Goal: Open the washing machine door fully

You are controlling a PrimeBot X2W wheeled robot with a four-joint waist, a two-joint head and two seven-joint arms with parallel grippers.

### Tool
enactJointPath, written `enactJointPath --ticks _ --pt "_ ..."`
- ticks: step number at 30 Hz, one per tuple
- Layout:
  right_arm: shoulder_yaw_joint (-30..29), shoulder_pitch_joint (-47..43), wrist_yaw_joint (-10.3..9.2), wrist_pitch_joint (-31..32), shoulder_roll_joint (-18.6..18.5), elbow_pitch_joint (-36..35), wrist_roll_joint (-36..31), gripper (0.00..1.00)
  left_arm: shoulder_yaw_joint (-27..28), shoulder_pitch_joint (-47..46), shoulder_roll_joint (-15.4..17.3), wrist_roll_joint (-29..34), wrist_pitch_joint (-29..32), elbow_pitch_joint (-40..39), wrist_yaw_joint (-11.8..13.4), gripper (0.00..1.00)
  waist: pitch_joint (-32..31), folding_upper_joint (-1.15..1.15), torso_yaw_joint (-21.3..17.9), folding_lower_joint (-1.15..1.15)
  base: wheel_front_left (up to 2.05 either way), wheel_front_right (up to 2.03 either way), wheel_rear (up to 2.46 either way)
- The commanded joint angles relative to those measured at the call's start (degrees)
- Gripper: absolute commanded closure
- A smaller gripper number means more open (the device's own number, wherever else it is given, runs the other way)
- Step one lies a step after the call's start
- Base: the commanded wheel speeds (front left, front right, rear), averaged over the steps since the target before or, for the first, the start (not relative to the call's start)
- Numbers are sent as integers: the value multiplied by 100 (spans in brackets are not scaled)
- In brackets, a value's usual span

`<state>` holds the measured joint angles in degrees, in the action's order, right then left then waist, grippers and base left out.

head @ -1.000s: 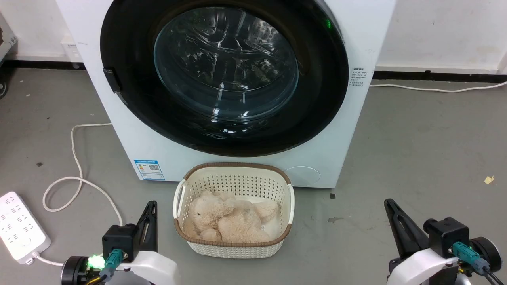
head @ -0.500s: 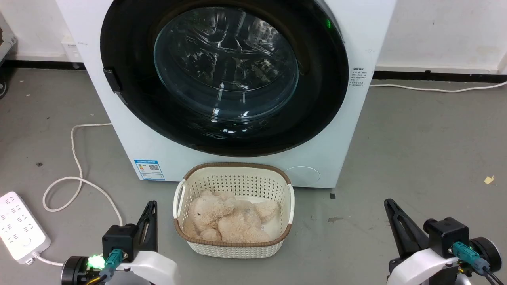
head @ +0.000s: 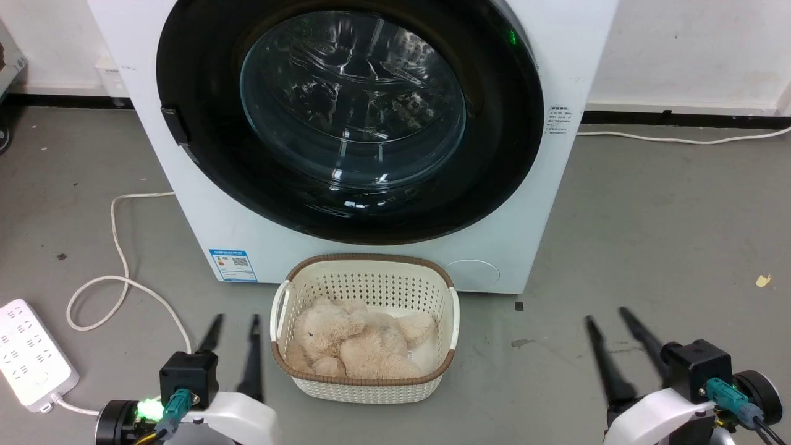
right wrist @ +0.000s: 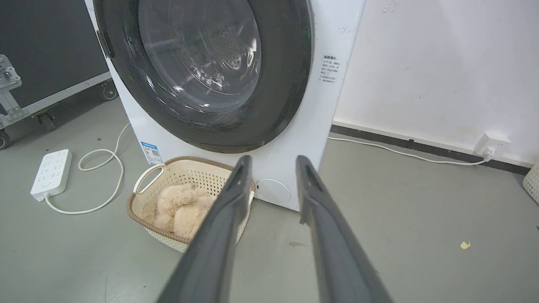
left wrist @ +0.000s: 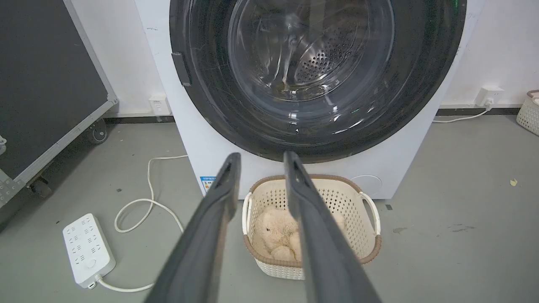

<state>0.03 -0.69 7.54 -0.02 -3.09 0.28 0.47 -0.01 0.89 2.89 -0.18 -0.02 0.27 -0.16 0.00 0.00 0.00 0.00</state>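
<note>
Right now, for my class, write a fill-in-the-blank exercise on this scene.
The large round glossy black washing machine door is ____.
The beige plush toy lies in the cream perforated plastic ____.
The left gripper and right gripper are both ____.
The white rectangular power strip lies at the robot's ____.
Answers: shut; basket; open; left.

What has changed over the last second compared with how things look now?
Both have opened. The left end effector and the right end effector had their fingers together half a second ago and now hold them spread apart, gripping nothing. Neither arm has shifted from its place. The washing machine door is still shut, and the basket with the plush toy sits where it was.
</note>
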Motion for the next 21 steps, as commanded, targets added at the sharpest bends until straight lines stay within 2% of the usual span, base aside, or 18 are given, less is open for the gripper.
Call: enactJointPath --ticks 1,21 --pt "0 0 0 -2 0 0 3 0 -2 0 0 0 -2 0 1 0 0 0 0 0 0 0 0" --pt "-37 126 -1 -241 -3 -34 112 0 -130 -55 0 -7 -241 -101 84 0 192 0 37 0 0 0 0"
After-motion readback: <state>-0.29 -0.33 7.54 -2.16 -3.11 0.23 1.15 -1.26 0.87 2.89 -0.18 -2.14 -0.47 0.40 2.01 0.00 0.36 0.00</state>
